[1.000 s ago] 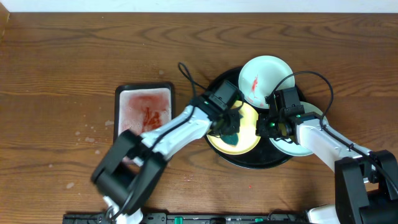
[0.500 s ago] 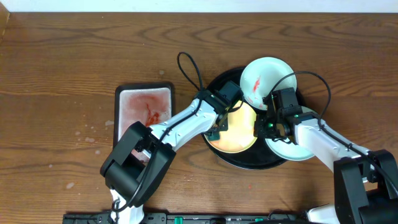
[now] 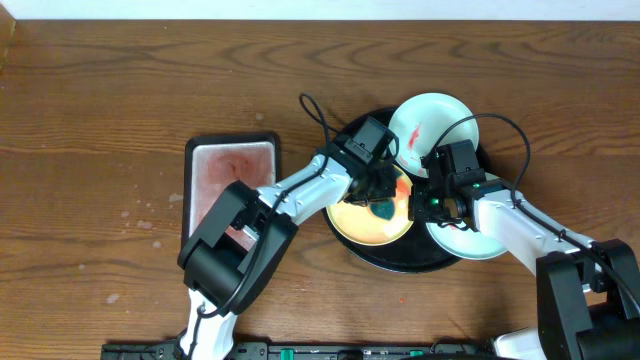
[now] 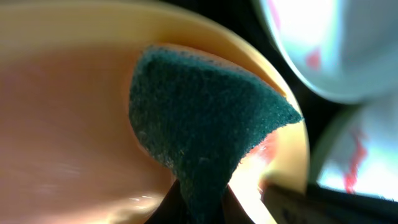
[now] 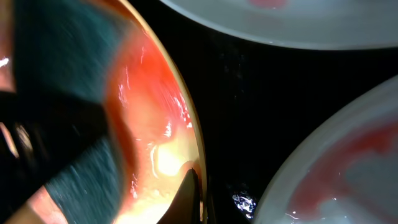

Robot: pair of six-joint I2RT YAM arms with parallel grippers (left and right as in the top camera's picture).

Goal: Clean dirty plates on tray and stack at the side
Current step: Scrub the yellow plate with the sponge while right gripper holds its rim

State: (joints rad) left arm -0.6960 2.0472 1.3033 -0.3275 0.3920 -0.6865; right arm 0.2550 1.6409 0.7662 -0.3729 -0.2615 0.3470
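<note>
The pale yellow plate (image 3: 370,222) lies on the black tray (image 3: 400,262), wet with red sauce. My left gripper (image 3: 383,200) is shut on a green sponge (image 4: 199,130) that presses on the yellow plate (image 4: 68,118) near its right rim. My right gripper (image 3: 424,205) is shut on the yellow plate's right rim (image 5: 193,155); one finger lies inside, one outside. A mint-white plate with a red smear (image 3: 430,120) sits at the tray's back. Another smeared mint-white plate (image 3: 475,240) lies under my right arm.
A small black-rimmed rectangular dish with red smears (image 3: 232,172) stands left of the tray. Brown wood tabletop (image 3: 100,120) surrounds everything. Small red drips mark the wood near the tray's front (image 3: 402,296).
My left gripper has swept the sponge across the yellow plate, from its middle to the left and now back to the right. The right gripper has kept its hold on the rim.
</note>
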